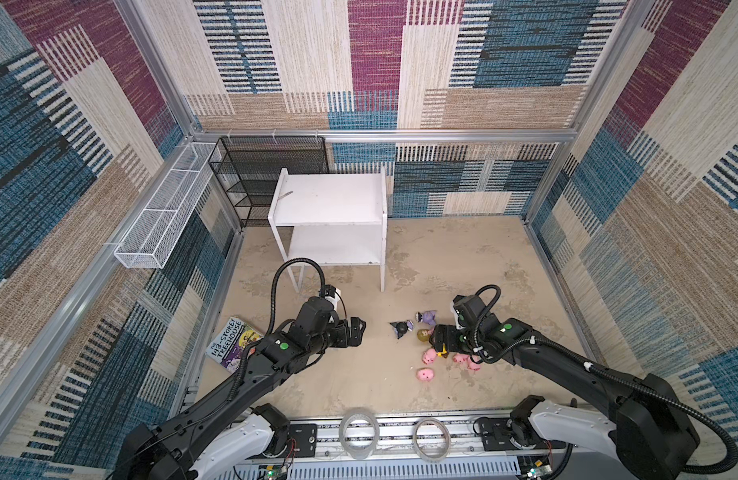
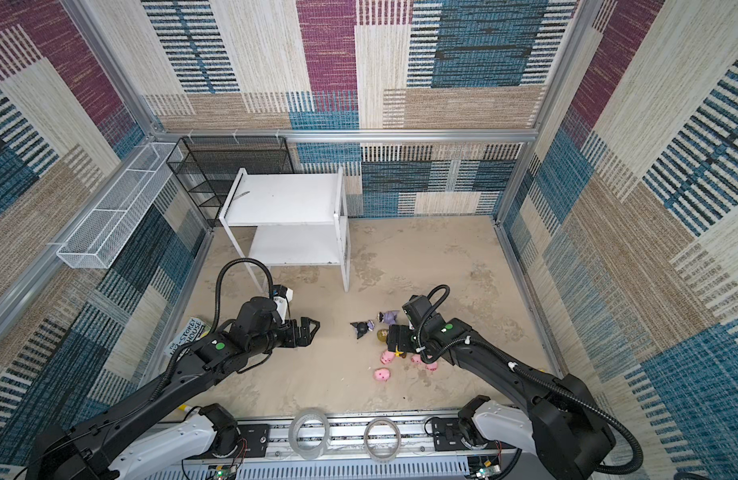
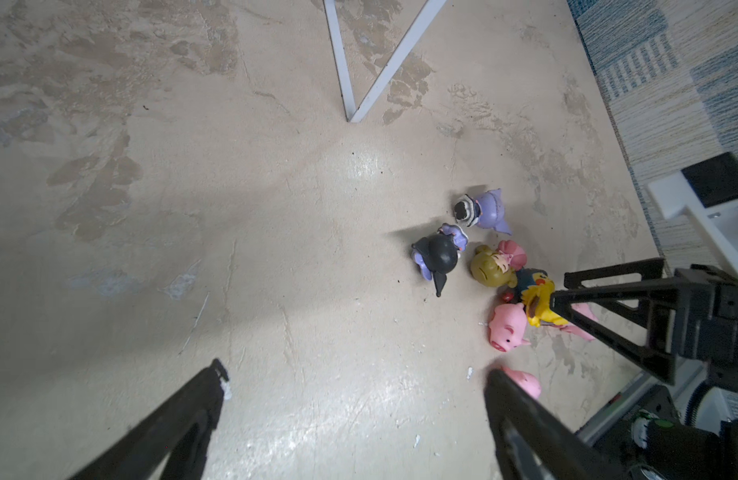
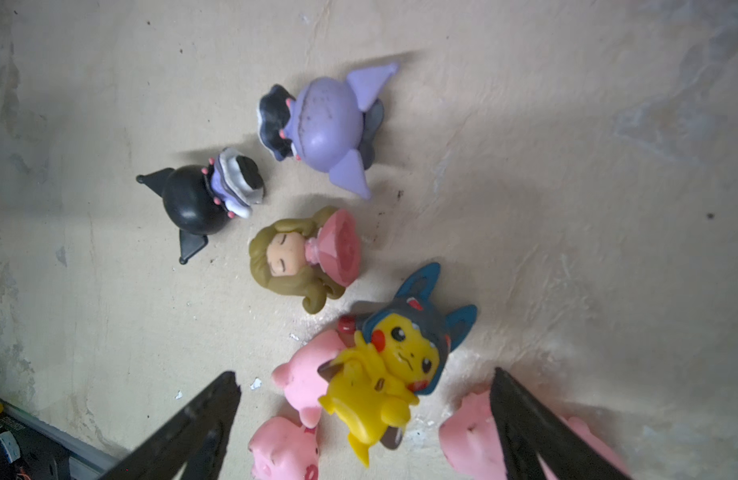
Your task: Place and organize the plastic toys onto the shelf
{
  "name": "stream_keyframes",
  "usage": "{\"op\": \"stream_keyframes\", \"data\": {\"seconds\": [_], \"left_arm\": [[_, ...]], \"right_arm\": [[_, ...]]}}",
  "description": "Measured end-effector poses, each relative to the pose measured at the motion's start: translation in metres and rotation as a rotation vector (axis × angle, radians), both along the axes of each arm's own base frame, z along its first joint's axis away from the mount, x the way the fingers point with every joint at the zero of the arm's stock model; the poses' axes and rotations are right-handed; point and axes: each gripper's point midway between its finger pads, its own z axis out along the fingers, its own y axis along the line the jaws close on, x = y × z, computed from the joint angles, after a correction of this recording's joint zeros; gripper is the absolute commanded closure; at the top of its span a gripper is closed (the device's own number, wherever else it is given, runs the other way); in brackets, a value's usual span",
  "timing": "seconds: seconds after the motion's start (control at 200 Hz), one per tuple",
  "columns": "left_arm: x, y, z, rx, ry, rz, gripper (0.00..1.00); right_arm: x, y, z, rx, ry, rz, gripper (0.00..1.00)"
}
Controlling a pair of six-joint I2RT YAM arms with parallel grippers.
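Clear tape rings (image 1: 359, 430) on the front rail lie closest in both top views. Beyond them the plastic toys (image 1: 426, 375) all lie clustered on the worktop (image 1: 483, 257), right of centre. None is on the shelf (image 1: 330, 199), which stands well apart at the far side with both boards bare. Directly over the cluster hangs the right gripper (image 1: 438, 345). To the cluster's left hovers the left gripper (image 2: 311, 328), jaws fully spread and empty, so the right arm is the nearer. Left wrist view: the left gripper frames bare worktop, with the toys off to one side and the right gripper just above the yellow hooded figure (image 3: 540, 305). Right wrist view: the right gripper (image 4: 365, 378) is wide open and holds nothing. Its fingers (image 4: 209, 411) flank the yellow hooded figure, which leans on a pink pig (image 4: 301, 382). Judgement: the figure's long axis runs crosswise to the closing line, so the jaws would meet its narrow flanks. The pig beneath may shift.
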Motion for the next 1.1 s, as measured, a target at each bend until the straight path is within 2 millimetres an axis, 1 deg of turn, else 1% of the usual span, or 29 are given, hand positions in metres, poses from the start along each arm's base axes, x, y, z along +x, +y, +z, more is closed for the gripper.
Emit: {"op": "stream_keyframes", "data": {"seconds": [0.205,0.3,0.386,0.511,0.666,0.826,1.007,1.102], "left_arm": [[-0.002,0.001,-0.002,-0.011,-0.015,-0.001,0.01],[-0.003,0.002,-0.001,-0.023,-0.034,-0.002,0.01],[-0.004,0.003,0.003,-0.032,-0.049,-0.003,0.01],[-0.004,0.004,0.007,-0.031,-0.070,-0.010,0.01],[-0.005,0.005,0.005,-0.018,-0.081,-0.017,0.01],[-0.005,0.005,0.000,-0.001,-0.085,-0.033,0.01],[-0.001,0.002,-0.002,-0.002,-0.090,-0.035,0.01],[-0.001,0.001,-0.003,0.000,-0.086,-0.036,0.01]], "right_arm": [[-0.009,-0.003,-0.009,-0.015,0.052,-0.021,0.18],[-0.006,-0.001,-0.014,-0.021,0.059,-0.021,0.19],[0.000,0.005,-0.018,-0.016,0.054,-0.013,0.20],[0.003,0.013,-0.024,-0.025,0.064,0.002,0.22],[0.005,0.015,-0.029,-0.049,0.067,0.017,0.29],[0.004,0.012,-0.030,-0.087,0.056,0.017,0.35],[0.006,0.002,-0.025,-0.142,0.046,0.003,0.47],[0.007,-0.002,-0.024,-0.168,0.042,-0.007,0.49]]}}
